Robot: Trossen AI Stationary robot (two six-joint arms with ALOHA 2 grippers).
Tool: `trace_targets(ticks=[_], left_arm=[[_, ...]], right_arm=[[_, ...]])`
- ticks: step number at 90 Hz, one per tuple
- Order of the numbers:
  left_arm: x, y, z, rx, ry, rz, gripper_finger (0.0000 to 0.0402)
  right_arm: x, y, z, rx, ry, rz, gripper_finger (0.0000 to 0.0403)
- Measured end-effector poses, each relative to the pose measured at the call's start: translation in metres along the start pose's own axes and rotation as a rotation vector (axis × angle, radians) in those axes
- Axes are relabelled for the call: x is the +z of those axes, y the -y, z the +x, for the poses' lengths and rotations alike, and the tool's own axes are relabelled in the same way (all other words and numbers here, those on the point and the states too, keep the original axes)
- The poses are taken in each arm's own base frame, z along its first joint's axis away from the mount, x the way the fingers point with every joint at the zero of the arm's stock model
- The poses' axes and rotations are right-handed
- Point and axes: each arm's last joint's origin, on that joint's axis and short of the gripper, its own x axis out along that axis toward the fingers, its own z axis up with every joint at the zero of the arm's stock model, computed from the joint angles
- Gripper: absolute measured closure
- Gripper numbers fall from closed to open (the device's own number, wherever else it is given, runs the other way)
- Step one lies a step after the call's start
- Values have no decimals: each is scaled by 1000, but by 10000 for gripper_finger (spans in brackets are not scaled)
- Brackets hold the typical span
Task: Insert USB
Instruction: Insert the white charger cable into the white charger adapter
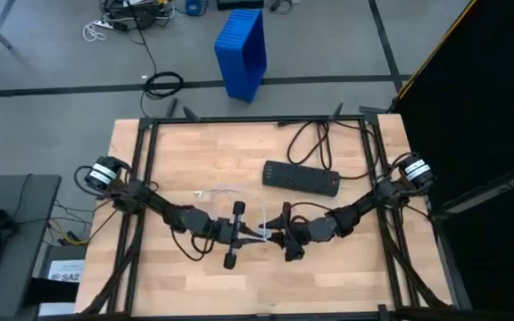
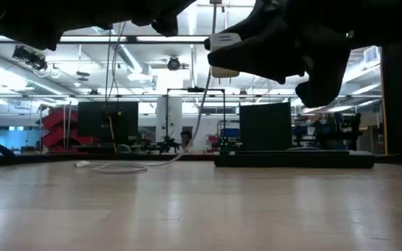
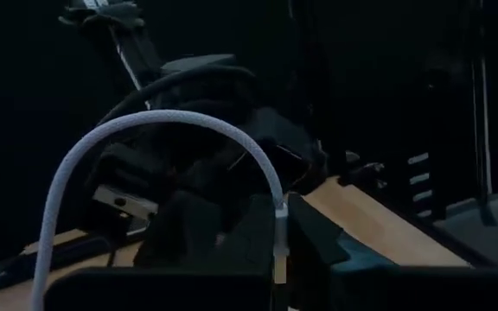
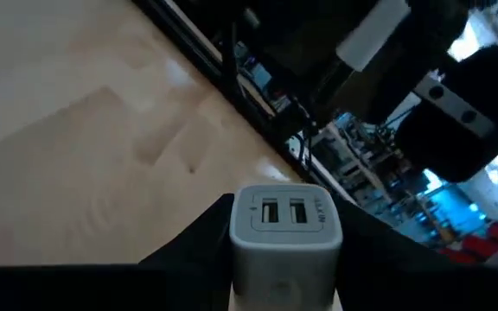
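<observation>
The USB is a thin white cable [image 1: 230, 192]. Its loose end [image 2: 82, 164] lies on the wooden table, and the rest rises in a slack curve [image 2: 199, 118] to my left gripper [image 1: 242, 234], which is shut on it above the table's middle. My right gripper [image 1: 286, 239] faces the left one from close by. It is shut on a small white charger block [image 4: 285, 226], whose face with two USB ports is turned toward the wrist. Both grippers hang clear of the table in the low view. My left gripper pinches the USB cable at its plug end [image 3: 281, 226] between its two fingers. The cable arches up and back out of the hold [image 3: 171, 121], then drops slack to the table. The plug's tip is hidden by the fingers. My right gripper pinches the charger block by its two side faces [image 4: 240, 246] between its two dark fingers [image 4: 188, 250]. The block's port face [image 4: 285, 212] sticks out past the fingertips. The block is lifted clear of the table [image 2: 222, 52].
A black power strip [image 1: 302, 176] lies flat on the table behind the grippers, its thick black cord [image 1: 315, 138] looping toward the far edge. A black frame [image 1: 257, 119] rims the table. A blue crate [image 1: 244, 49] stands on the floor beyond.
</observation>
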Motion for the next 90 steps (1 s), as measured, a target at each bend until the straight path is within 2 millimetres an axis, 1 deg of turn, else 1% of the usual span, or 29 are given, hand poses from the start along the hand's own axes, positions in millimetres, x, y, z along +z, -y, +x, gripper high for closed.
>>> trace_targets(ticks=[25,33,45,53,73,90], left_arm=[[0,1,0,-27,6,28,401],[1,1,0,-24,12,28,401],[5,-2,0,26,44,15,401],[5,-2,0,29,43,22,401],[-2,-1,2,57,30,48,401],[-7,0,3,86,39,68,401]], right_arm=[[2,0,-1,-8,13,-2,284],[5,4,-1,-38,42,61,284],[8,12,0,-89,95,226,284],[7,14,1,-88,112,295,284],[4,17,4,-42,149,381,284],[4,17,4,-40,147,390,284]])
